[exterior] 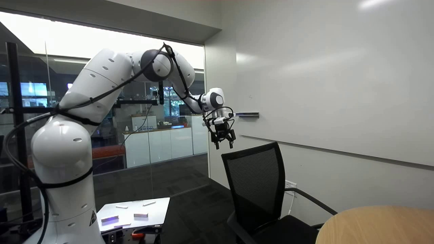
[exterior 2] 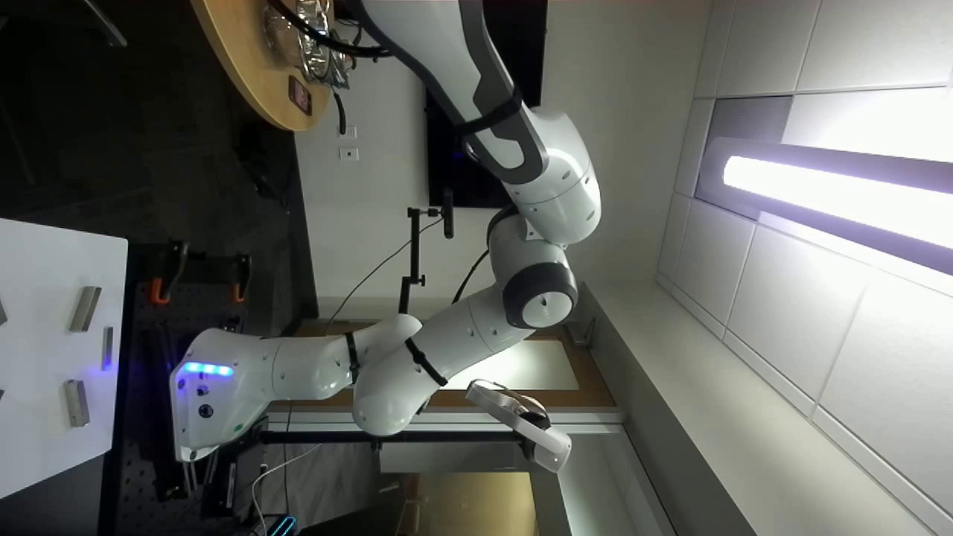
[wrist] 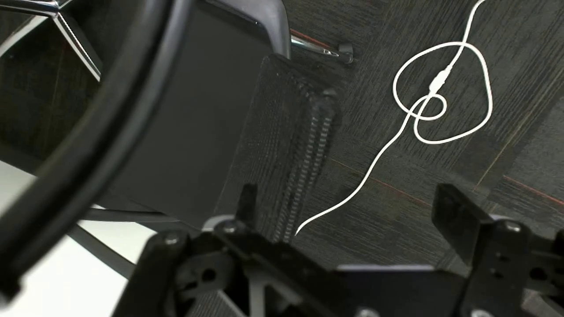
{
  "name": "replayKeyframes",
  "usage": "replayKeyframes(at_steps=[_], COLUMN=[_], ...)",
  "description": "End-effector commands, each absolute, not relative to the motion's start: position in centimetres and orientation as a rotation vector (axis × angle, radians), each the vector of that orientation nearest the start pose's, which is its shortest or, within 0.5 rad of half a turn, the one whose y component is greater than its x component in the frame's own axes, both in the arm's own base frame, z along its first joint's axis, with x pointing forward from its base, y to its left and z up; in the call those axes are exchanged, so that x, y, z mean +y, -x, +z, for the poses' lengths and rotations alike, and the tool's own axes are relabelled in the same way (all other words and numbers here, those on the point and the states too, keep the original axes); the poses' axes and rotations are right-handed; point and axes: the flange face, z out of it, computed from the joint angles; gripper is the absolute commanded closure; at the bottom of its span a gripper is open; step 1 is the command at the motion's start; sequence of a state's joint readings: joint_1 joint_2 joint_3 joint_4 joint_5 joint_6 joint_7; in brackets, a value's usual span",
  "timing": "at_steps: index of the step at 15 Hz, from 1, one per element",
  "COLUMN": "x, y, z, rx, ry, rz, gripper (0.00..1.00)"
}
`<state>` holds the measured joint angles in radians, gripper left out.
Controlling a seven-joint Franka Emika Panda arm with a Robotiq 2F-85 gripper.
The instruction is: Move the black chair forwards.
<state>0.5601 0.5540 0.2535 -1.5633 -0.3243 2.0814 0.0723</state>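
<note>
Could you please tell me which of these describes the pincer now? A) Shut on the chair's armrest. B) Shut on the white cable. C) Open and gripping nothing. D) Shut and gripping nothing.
C: the wrist view shows the pincer with its fingers wide apart and nothing gripped; in an exterior view a gap shows between it and the black mesh-backed office chair.

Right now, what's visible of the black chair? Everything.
The black chair has a tall mesh backrest in a dark frame, two armrests and a dark seat. The wrist view shows one shiny, metal-looking leg ending in a dark foot. It stands upright on the dark floor, facing the wooden-look table; whether an armrest touches the table, I can't tell. The open gripper hangs above the backrest's top edge, with a gap between.
</note>
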Motion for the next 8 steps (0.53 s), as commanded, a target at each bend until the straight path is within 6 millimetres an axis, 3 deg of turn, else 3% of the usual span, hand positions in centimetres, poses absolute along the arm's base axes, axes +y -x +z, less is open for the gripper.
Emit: replayKeyframes(at_steps=[1, 8], x=[48.6, 48.9], y=[-51.1, -52.1], z=[32.2, 29.9], rx=[-1.358, -1.316], ry=[2.998, 3.044], rz=[-0.16, -0.219], gripper=[0.0, 0.0])
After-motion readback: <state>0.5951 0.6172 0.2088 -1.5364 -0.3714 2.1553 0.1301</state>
